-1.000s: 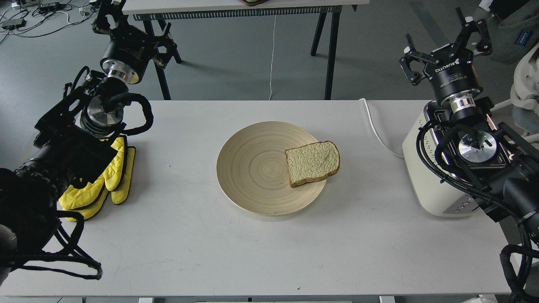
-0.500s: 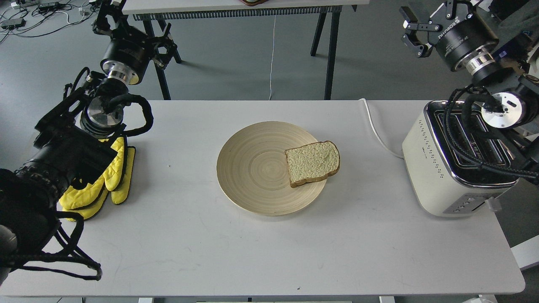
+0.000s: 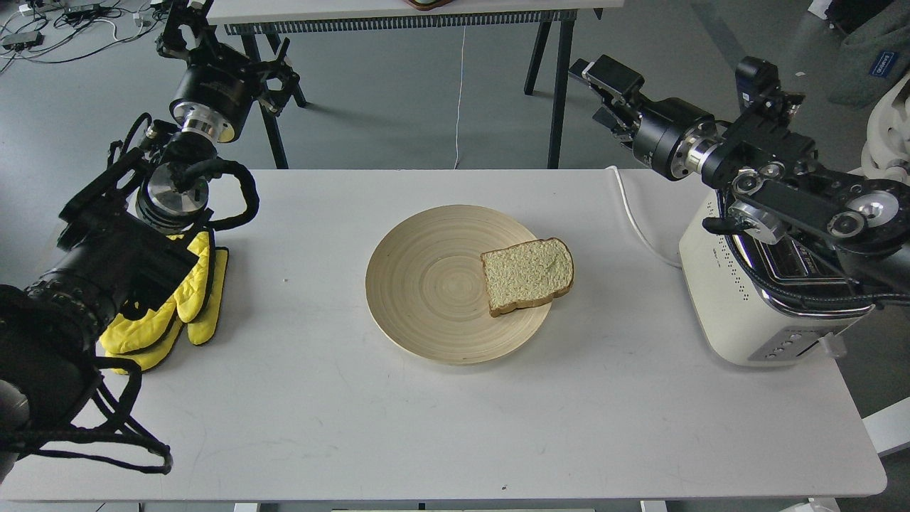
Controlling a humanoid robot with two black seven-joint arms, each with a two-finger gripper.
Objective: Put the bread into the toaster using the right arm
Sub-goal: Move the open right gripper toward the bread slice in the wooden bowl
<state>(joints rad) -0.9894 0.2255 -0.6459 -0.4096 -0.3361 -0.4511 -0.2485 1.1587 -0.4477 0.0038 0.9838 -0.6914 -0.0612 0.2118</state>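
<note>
The bread [image 3: 527,276], a pale slice with a brown crust, lies flat on the right side of a round wooden plate [image 3: 426,284], its crust over the rim. The cream-white toaster [image 3: 725,306] stands at the table's right edge, its chrome top partly covered by my right arm. My right gripper [image 3: 604,92] points left above the table's far edge, well behind the bread and up-left of the toaster; its fingers stand apart and hold nothing. My left gripper [image 3: 227,43] is open and empty, beyond the table's far left corner.
Yellow gloves [image 3: 178,306] lie at the table's left edge under my left arm. The toaster's white cord [image 3: 633,213] runs across the table's back right. A second table's black legs [image 3: 558,92] stand behind.
My right arm has swung left and down, turning the gripper from upward to pointing left over the table's far edge. Bread, plate and left arm have not moved.
</note>
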